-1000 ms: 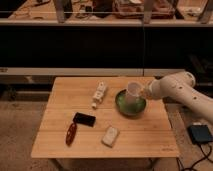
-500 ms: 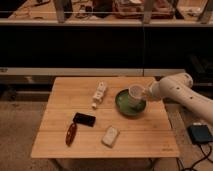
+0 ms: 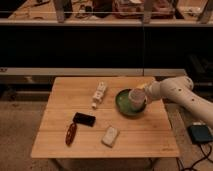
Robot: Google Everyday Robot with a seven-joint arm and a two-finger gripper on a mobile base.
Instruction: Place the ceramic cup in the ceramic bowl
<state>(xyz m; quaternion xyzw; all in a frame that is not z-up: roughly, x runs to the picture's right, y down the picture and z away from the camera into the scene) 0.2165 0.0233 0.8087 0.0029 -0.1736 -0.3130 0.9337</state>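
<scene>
The dark green ceramic bowl (image 3: 126, 106) sits on the right half of the wooden table (image 3: 60, 135). The small white ceramic cup (image 3: 136, 97) is at the bowl's right side, low inside the rim. My gripper (image 3: 142, 93) comes in from the right on a white arm (image 3: 175, 92) and is at the cup; part of the cup is hidden by it.
A white bottle-like object (image 3: 99, 94) lies left of the bowl. A black flat object (image 3: 84, 119), a dark red elongated object (image 3: 71, 133) and a white flat packet (image 3: 110, 136) lie toward the table's front. A dark shelf unit stands behind. A blue-grey box (image 3: 201, 133) is on the floor at right.
The cup and gripper have moved slightly down, and the gripper has opened.
</scene>
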